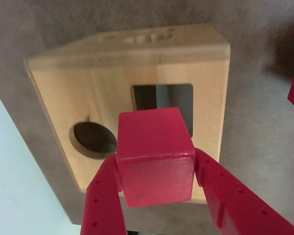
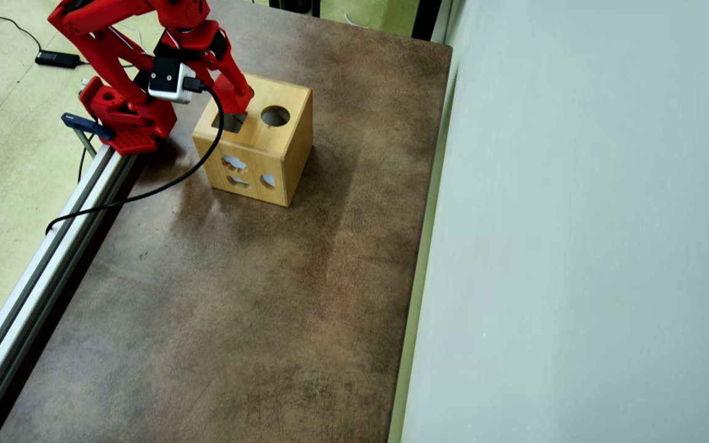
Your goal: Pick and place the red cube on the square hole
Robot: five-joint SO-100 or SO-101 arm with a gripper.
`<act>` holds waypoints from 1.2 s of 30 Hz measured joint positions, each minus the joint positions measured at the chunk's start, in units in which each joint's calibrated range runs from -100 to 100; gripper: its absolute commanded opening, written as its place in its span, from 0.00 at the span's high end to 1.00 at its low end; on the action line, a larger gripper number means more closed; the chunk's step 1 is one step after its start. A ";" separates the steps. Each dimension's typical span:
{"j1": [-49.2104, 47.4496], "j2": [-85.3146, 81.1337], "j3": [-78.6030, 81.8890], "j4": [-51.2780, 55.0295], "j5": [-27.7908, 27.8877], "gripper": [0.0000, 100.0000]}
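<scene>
The red plastic hand (image 1: 157, 188) pinches the small glossy red cube (image 1: 156, 156) from both sides, so the cube hangs free above the top face of the light wooden shape-sorter box (image 1: 108, 93), which stands near the far left corner of the brown bench (image 2: 256, 295) in the overhead view. The cube sits just in front of the dark square hole (image 1: 162, 98) in the wrist view and covers its lower part, with the round hole (image 1: 90, 139) to its left. The faces look roughly parallel to the hole's edges, probably so that it can drop in without catching.

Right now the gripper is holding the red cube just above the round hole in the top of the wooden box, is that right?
Not quite. The gripper does hold the red cube above the wooden box, but over the square hole, not the round hole, which lies off to the left in the wrist view.
</scene>
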 measured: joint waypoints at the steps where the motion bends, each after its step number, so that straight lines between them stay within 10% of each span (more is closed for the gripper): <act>1: 0.43 0.00 0.00 0.00 0.00 0.99; 36: 2.66 0.00 3.25 0.00 0.98 0.99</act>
